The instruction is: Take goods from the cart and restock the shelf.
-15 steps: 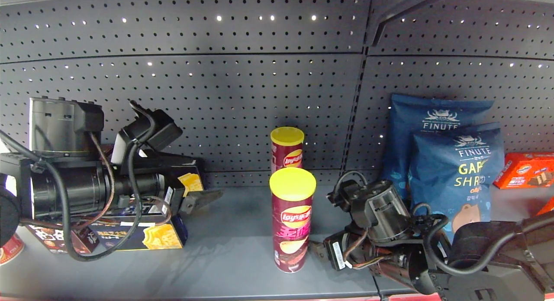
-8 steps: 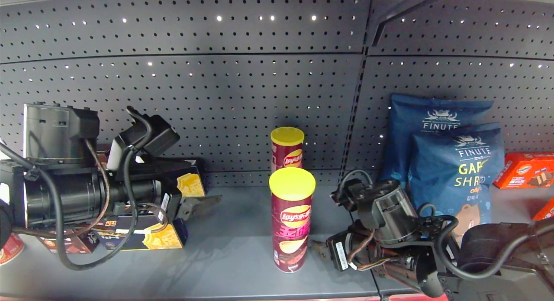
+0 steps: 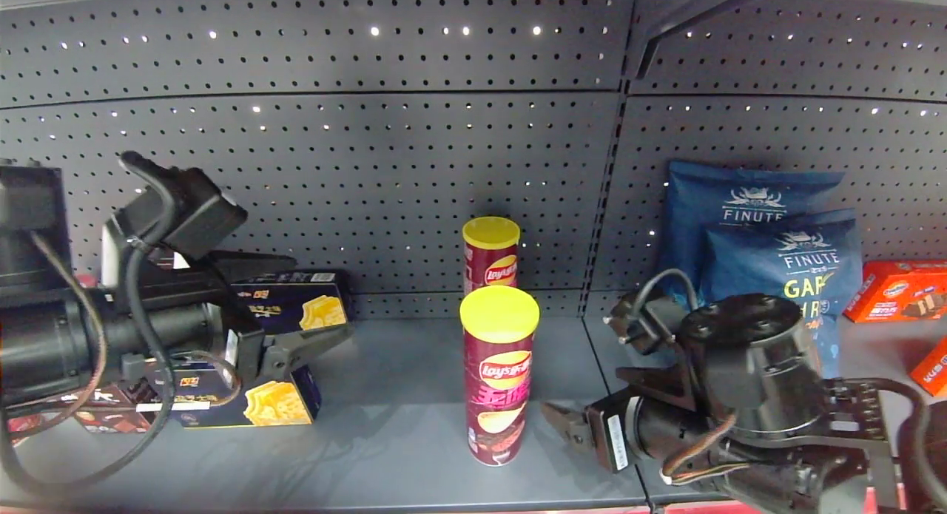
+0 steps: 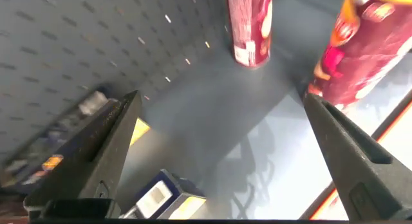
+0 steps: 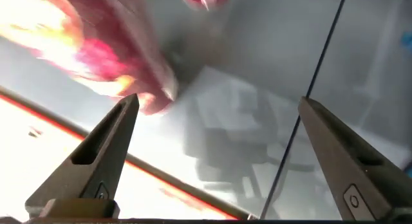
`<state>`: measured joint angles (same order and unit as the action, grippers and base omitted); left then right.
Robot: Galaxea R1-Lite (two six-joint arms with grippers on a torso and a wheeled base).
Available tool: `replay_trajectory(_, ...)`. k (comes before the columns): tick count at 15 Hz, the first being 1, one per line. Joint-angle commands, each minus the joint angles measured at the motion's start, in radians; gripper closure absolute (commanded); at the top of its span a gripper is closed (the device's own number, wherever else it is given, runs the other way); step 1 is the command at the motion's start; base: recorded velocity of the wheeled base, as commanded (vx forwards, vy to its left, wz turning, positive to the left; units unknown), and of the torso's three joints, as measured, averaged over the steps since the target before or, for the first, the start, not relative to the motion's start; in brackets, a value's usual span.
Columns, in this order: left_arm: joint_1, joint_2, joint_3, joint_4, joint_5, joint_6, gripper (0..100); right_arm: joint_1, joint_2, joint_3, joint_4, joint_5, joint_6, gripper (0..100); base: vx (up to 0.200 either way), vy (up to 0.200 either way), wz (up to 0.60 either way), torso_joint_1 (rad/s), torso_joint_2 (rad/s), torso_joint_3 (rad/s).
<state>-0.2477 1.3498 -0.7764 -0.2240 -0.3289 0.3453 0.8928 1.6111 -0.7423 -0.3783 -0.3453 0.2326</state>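
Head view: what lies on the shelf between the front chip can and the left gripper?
Nothing: the head view shows bare grey shelf between the front chip can and the open left gripper.

A dark grey pegboard back panel (image 3: 333, 166) rises behind the grey shelf (image 3: 385, 433), split by a vertical seam (image 3: 615, 174). Pinpricks of light (image 3: 464, 30) shine through some holes (mostly high up). A slanted bracket (image 3: 669, 27) hangs at the upper right.

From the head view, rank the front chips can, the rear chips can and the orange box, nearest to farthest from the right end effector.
1. The front chips can, just left of the right end effector.
2. The rear chips can, farther back, behind the front one.
3. The orange box, far off on the right.
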Motion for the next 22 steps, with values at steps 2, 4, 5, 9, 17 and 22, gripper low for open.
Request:
replay_trajectory(2, 0.007, -0.247, 0.104, 0.000, 0.036, -0.012, 0, 0.009, -0.253, 0.074, -0.002, 0.003, 0.005, 0, 0.000, 0.000, 0.00, 0.000, 0.00, 0.000)
replay_trajectory(4, 0.034, -0.370, 0.223, -0.001, 0.097, -0.040, 0, -0.025, -0.342, 0.169, -0.004, 0.003, 0.005, 0, 0.000, 0.000, 0.00, 0.000, 0.00, 0.000)
replay_trajectory(5, 0.087, -0.480, 0.315, 0.000, 0.126, -0.058, 0, -0.067, -0.407, 0.225, -0.001, -0.001, -0.004, 0, 0.000, 0.000, 0.00, 0.000, 0.00, 0.000)
replay_trajectory(9, 0.143, -0.750, 0.462, 0.043, 0.347, -0.178, 0, -0.281, -0.533, 0.276, 0.035, -0.021, -0.065, 0, 0.000, 0.000, 0.00, 0.000, 0.00, 0.000)
replay_trajectory(17, 0.188, -1.203, 0.543, 0.428, 0.465, -0.161, 0, -0.598, -0.953, 0.558, 0.032, 0.049, -0.222, 0, 0.000, 0.000, 0.00, 0.000, 0.00, 0.000)
replay_trajectory(22, 0.189, -1.264, 0.681, 0.379, 0.315, -0.183, 0, -0.775, -1.425, 0.736, 0.203, 0.049, -0.225, 0, 0.000, 0.000, 0.00, 0.000, 0.00, 0.000)
